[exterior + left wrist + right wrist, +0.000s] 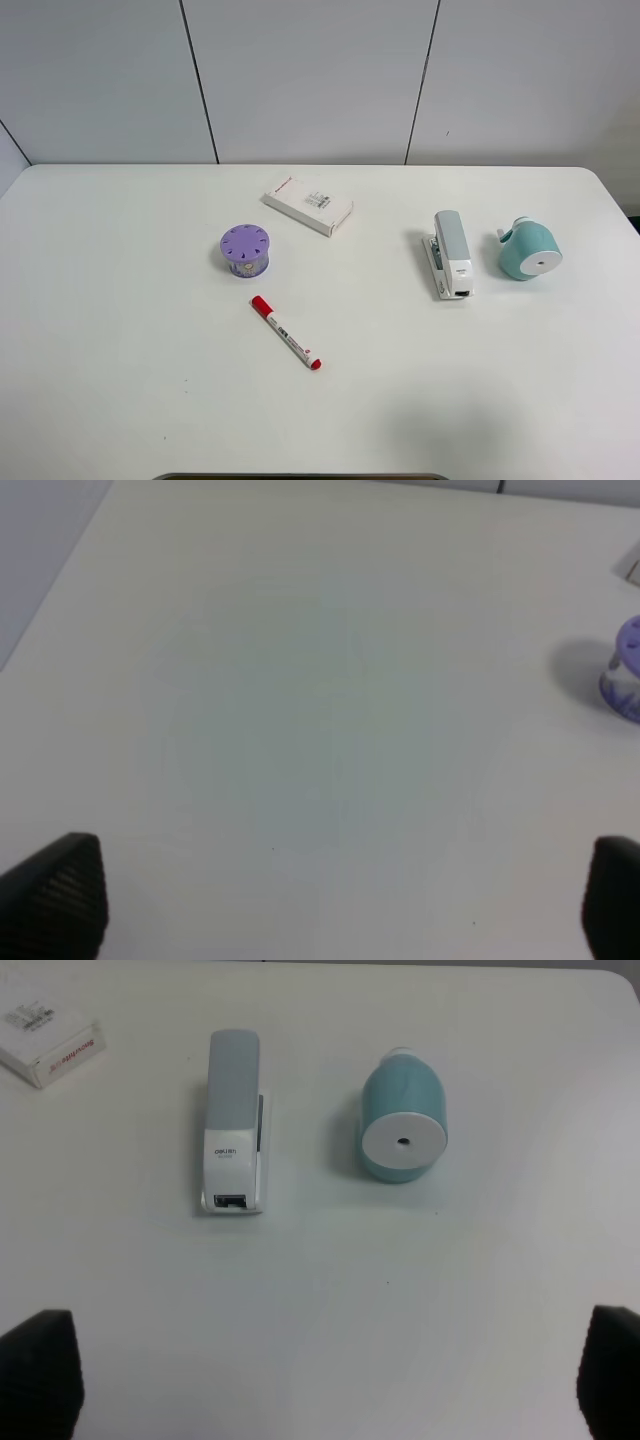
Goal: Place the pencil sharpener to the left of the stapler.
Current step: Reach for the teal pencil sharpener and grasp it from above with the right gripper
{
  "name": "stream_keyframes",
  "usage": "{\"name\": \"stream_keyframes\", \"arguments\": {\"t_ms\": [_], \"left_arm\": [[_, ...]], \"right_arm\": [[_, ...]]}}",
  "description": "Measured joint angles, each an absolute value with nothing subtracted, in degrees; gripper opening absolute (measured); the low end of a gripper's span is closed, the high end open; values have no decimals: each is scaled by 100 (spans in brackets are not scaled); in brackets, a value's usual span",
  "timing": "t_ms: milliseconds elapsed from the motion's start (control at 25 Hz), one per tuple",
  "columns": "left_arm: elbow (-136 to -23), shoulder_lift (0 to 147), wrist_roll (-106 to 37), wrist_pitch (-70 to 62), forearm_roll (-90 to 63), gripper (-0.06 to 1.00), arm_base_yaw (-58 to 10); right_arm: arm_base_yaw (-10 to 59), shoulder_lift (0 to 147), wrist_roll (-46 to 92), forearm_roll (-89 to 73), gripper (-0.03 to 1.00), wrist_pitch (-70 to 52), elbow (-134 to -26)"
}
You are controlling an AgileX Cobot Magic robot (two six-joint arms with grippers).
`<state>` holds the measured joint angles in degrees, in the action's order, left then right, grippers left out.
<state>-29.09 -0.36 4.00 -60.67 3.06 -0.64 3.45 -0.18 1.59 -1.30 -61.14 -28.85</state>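
The teal pencil sharpener [530, 250] [402, 1125] lies on its side on the white table, its flat white face with the small hole turned toward the front. It rests just right of the silver-grey and white stapler [451, 254] [234, 1120], a small gap between them. My right gripper [325, 1375] is open, its two dark fingertips wide apart, well short of both objects. My left gripper [340, 900] is open too, over bare table with nothing between its fingers. Neither arm shows in the exterior high view.
A purple round holed container [245, 249] [628, 670] stands left of centre. Behind it lies a flat white box [308, 204] [45, 1048], and in front a red-capped marker [286, 333]. The table [120, 330] ends at a grey wall behind.
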Motion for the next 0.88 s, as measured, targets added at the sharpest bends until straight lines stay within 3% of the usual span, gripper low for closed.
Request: {"name": "stream_keyframes", "arguments": {"t_ms": [880], "left_arm": [[-2909, -36, 400, -6067, 306, 95, -64]], "right_arm": [[380, -18, 159, -130, 99, -6114, -2885]]}}
